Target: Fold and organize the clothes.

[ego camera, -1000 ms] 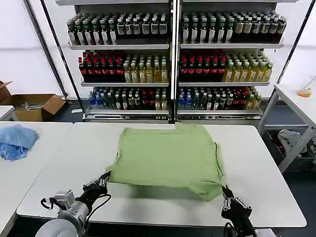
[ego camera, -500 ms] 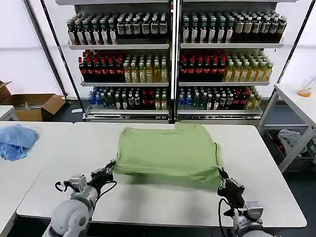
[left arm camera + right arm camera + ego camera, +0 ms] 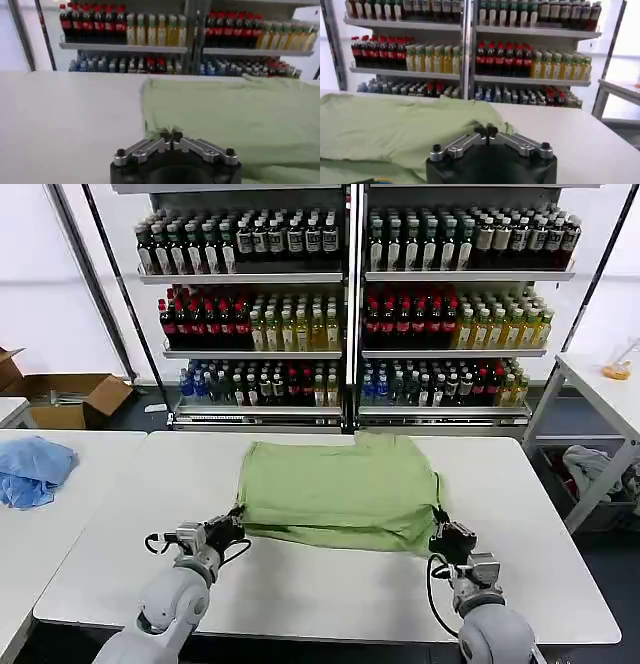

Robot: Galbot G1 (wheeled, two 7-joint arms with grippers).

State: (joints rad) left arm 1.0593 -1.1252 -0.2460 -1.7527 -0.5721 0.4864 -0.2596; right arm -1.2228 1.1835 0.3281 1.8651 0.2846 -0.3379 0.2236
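Green cloth is being pinched at both near corners: the left tool (image 3: pixel 232 527) is closing its fingers (image 3: pixel 170 135) tight on the near left corner of the shirt (image 3: pixel 340 489), and the right tool (image 3: pixel 441 535) is doing the same at the near right corner, its tips (image 3: pixel 487 131) meeting with fabric bunching between them. Both are gripping low, just above the white surface (image 3: pixel 300 584), and the near edge is lifting a little off it, which, in my judgement, is so the lower half can be carried away from the robot and laid over the upper half in one even fold; holding two corners at once is keeping that edge straight. The shirt is lying across the middle of the surface, its far edge near the surface's back edge, print side hidden. Farther out, a blue cloth (image 3: pixel 32 469) is sitting on the neighbouring table to the left, a cardboard box (image 3: pixel 70 398) is standing open behind it with contents I cannot make out, and shelves (image 3: pixel 350 279) are holding rows of bottles.
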